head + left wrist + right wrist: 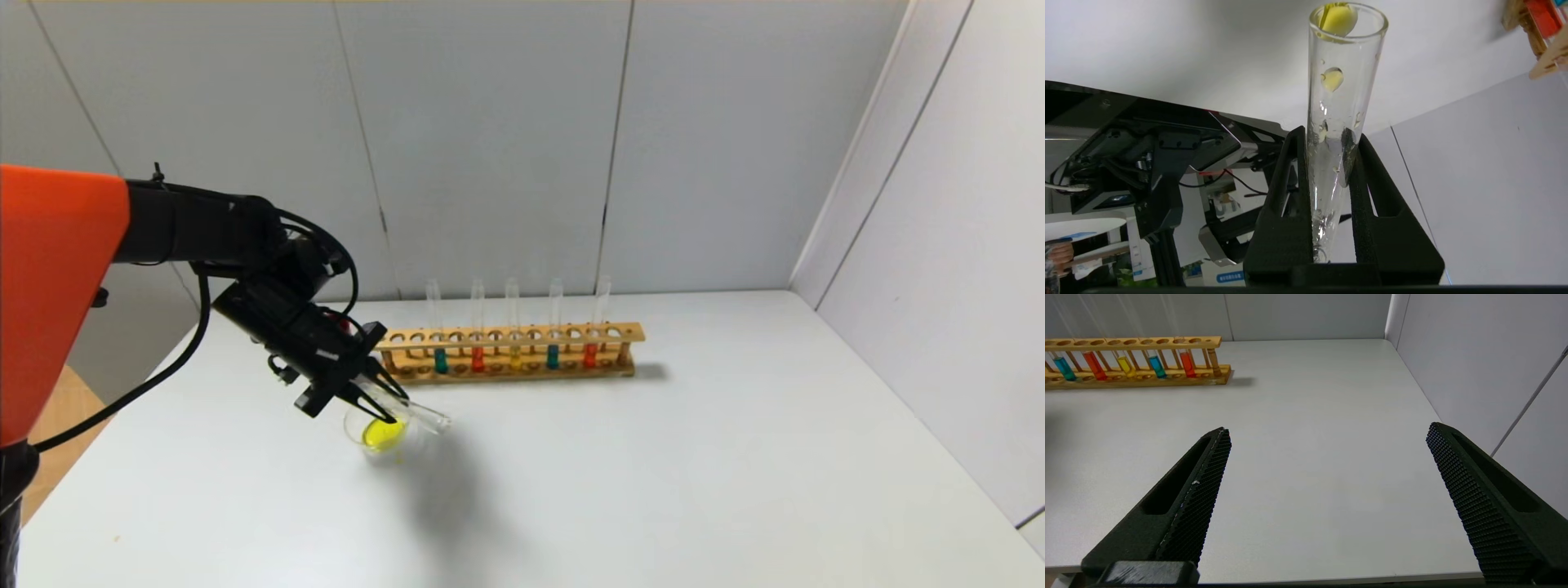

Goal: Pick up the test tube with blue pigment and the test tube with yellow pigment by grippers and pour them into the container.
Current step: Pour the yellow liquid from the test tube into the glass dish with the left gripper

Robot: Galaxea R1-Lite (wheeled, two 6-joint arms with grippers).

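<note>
My left gripper (382, 402) is shut on the test tube with yellow pigment (426, 417) and holds it tipped nearly flat just above the container (356, 431), a low clear glass dish with bright yellow liquid (382, 434) in it. In the left wrist view my left gripper (1331, 134) clamps the tube (1345, 49) between both fingers, and only yellow drops cling inside the glass. Two test tubes with blue pigment (441, 360) (553, 356) stand in the wooden rack (510, 371). My right gripper (1327, 430) is open and empty above bare table, out of the head view.
The rack also holds two red tubes (478, 359) (589, 355) and one duller yellow tube (514, 358); it shows in the right wrist view (1139, 377) too. Grey wall panels stand behind the table and along its right side. The table's left edge runs near my left arm.
</note>
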